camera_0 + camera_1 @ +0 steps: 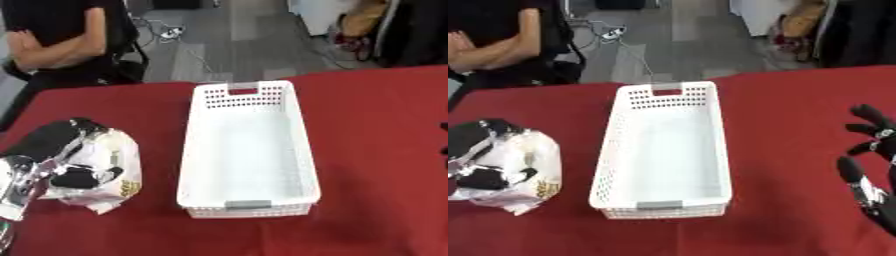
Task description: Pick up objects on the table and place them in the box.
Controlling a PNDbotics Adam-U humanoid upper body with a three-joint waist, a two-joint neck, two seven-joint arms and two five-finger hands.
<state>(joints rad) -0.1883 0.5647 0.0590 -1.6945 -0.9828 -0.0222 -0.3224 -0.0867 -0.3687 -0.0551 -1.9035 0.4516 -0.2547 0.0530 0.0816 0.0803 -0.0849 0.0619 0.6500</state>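
Left robot hand [74,175] is curled around the bag [109,162] near the table's [376,110] left edge; box [248,207] lies directly to its right. Right robot hand [868,170] is spread, idle.

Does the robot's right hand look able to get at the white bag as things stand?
Probably not directly: the right hand is open at the table's right edge, while the white bag lies far left, with the white box between them and the left hand already on it.
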